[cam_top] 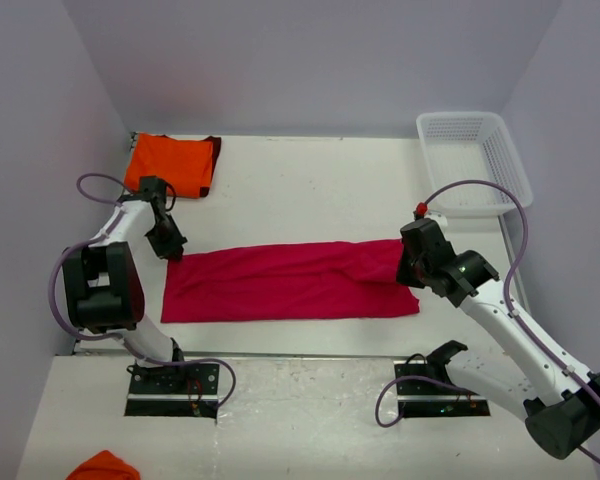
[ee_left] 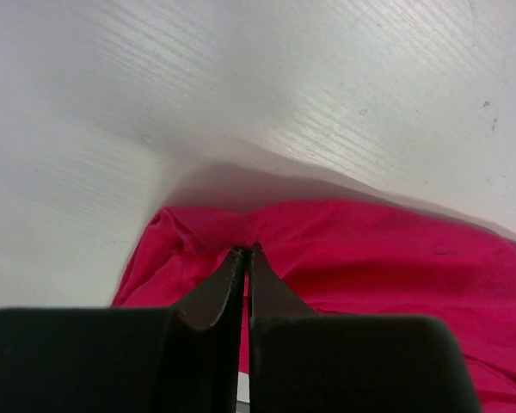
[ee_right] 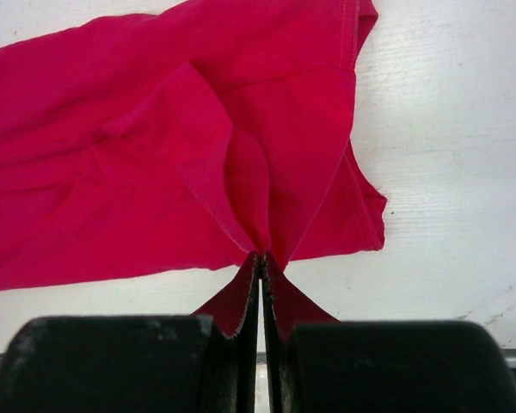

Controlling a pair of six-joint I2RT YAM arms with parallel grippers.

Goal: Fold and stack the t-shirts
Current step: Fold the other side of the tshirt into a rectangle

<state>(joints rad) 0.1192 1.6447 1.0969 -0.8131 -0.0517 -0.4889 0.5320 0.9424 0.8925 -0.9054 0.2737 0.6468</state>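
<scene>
The pink t-shirt (cam_top: pixel 290 282) lies stretched across the desk (cam_top: pixel 310 180). The left hand (cam_top: pixel 170 248) is closed tight on its left end, the right hand (cam_top: pixel 408 268) on its right end.

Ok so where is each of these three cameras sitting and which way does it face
Top external: above and behind, facing down on the table; left arm and right arm show.
Left wrist: on the left arm, looking past the left pincer, shut on the pink t-shirt.
Right wrist: on the right arm, looking past the right pincer, shut on the shirt's other end.
Shared: all show the pink t-shirt.
</scene>
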